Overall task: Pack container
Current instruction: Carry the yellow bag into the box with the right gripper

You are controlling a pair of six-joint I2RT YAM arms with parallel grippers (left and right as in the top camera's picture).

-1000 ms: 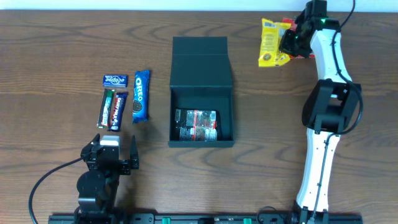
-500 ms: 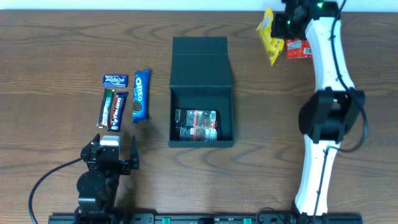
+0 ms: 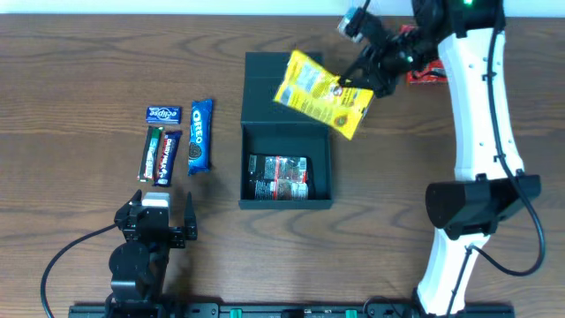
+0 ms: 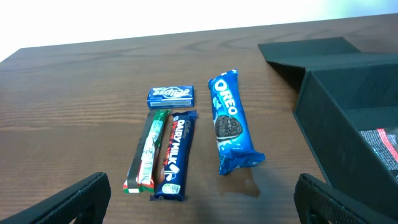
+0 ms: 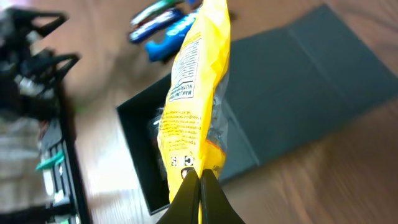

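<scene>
Container (image 3: 286,168) in middle, lid flap (image 3: 284,84) lying open behind it. Wrapped packets (image 3: 278,177) inside container. Left of container: Oreo pack (image 3: 199,134); further left, two bars (image 3: 168,157) side by side, gum pack (image 3: 163,114) behind them. Snack bag (image 3: 322,93) in air over lid flap, hanging from right gripper (image 3: 357,79). Small packet (image 3: 425,71) far back right.

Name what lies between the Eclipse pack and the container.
The Oreo pack lies between the Eclipse pack and the container, touching neither; the overhead view shows it.
</scene>
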